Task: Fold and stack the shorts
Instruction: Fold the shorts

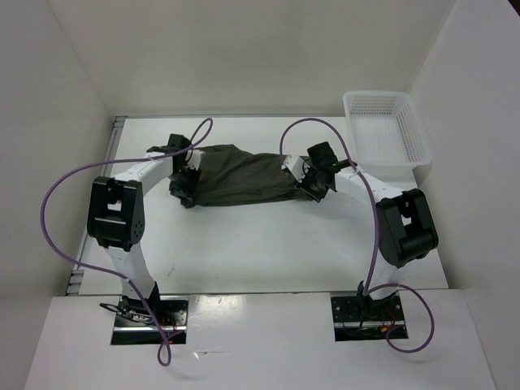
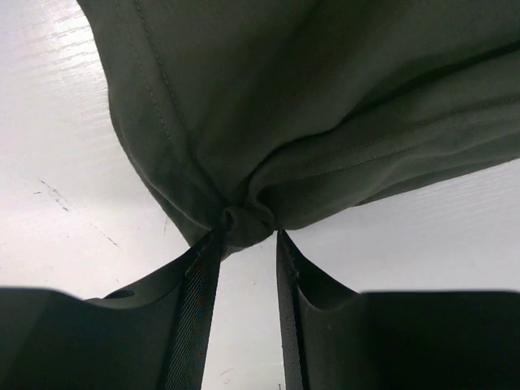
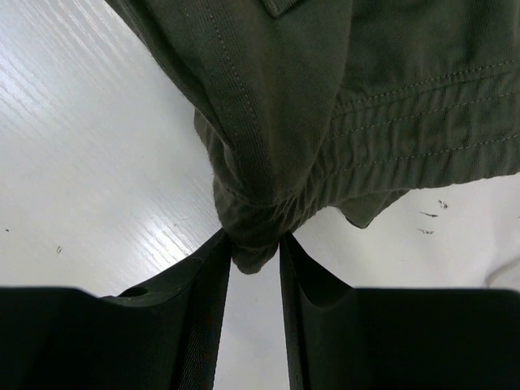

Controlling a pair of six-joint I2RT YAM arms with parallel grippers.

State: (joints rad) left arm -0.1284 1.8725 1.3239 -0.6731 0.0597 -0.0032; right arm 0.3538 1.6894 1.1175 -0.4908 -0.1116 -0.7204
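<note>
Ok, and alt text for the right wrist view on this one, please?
The right gripper pinches a bunched fold of the dark olive-green shorts between its two black fingers. The gathered, stitched waistband fills the upper right of the view, with the white table behind the cloth.

Reaches forward with the left arm (image 1: 118, 213) and the right arm (image 1: 404, 223), elbows bowed outward, wrists turned inward. Pinches a bunch of the shorts (image 2: 325, 122) between the narrow-set fingers (image 2: 195, 309) of the left pincer (image 2: 248, 236). Clamps another bunch likewise in the right pincer (image 3: 254, 240).
</note>
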